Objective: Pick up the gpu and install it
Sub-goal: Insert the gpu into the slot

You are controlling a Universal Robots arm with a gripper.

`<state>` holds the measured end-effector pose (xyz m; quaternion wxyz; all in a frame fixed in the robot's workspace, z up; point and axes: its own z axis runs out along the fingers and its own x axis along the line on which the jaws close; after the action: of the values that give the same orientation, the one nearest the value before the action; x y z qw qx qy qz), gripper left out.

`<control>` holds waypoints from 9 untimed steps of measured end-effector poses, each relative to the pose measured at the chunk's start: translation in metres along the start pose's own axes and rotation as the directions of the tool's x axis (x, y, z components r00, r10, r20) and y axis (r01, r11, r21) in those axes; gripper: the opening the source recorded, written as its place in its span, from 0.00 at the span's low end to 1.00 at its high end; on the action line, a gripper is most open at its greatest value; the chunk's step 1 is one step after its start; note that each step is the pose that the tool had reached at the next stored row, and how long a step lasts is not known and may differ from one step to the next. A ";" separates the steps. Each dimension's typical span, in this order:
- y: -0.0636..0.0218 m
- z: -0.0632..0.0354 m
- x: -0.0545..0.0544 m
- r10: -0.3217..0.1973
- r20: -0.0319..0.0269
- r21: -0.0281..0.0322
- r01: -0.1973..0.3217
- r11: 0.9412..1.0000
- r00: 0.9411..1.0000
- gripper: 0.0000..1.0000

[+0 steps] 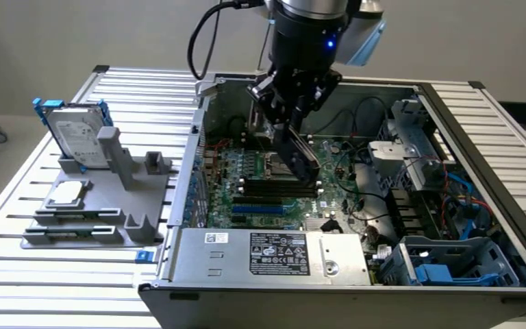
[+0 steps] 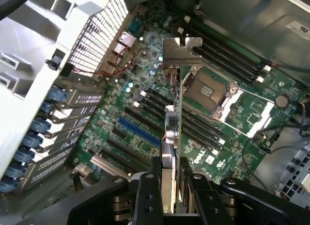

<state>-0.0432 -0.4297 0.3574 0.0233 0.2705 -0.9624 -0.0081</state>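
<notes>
Clearly the hand [image 1: 289, 120] is clamped on the gpu [image 1: 301, 156], carrying it edge-down inside the open computer case [image 1: 482, 130], above the green main board [image 1: 345, 202] and apart from it; in the wrist view the card [image 2: 172, 137] is seen edge-on, its silver bracket [image 2: 181, 50] at the far end, hanging over the black slots between the blue slot [image 2: 138, 130] and the processor socket [image 2: 208, 91]; the pick-up looks done and the install is in hand; seating, I judge, calls for the card's lower edge to line up squarely along one long slot, bracket toward the case wall, before any push.
</notes>
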 end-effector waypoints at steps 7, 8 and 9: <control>-0.0001 0.0029 0.000 -0.127 -0.003 0.003 0.127 0.992 0.992 0.26; -0.0001 0.0033 0.000 -0.145 -0.003 0.003 0.145 0.989 0.989 0.26; -0.0001 0.0037 0.000 -0.163 -0.003 0.003 0.163 0.987 0.987 0.26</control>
<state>-0.0432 -0.4298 0.3536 0.0233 0.3482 -0.9371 -0.0081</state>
